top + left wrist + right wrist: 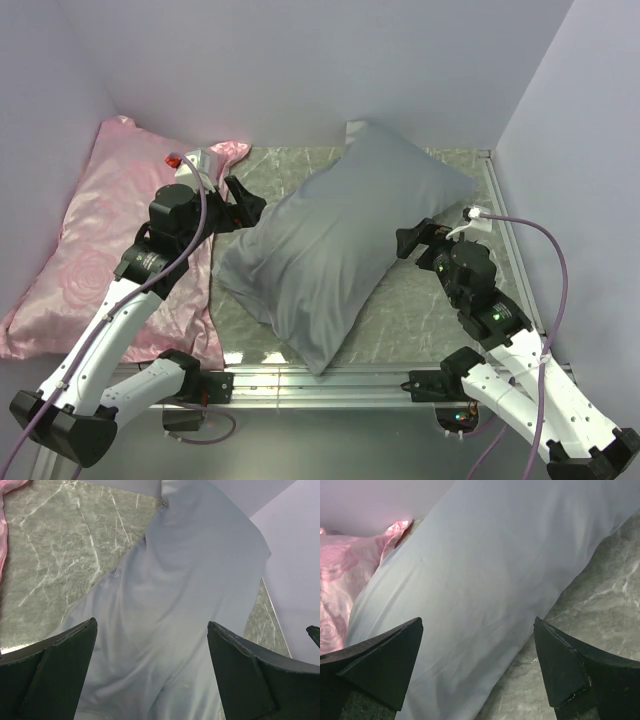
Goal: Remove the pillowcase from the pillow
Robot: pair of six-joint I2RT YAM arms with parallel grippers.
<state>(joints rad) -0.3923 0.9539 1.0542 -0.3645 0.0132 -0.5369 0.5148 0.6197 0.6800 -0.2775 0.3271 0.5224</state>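
Observation:
The grey pillowcase (340, 235) covers a plump pillow lying diagonally on the marble table; the white pillow inside is hidden. My left gripper (245, 208) is open at the pillowcase's left edge, above it. In the left wrist view the grey fabric (175, 610) fills the space between the open fingers (65, 660). My right gripper (418, 240) is open at the pillowcase's right edge. In the right wrist view the grey fabric (485, 580) lies ahead of the open fingers (570, 665), which hold nothing.
A pink rose-patterned satin pillow (90, 250) lies at the left, under my left arm; it also shows in the right wrist view (340, 580). Walls close the back and both sides. A metal rail (330, 378) runs along the near edge of the table.

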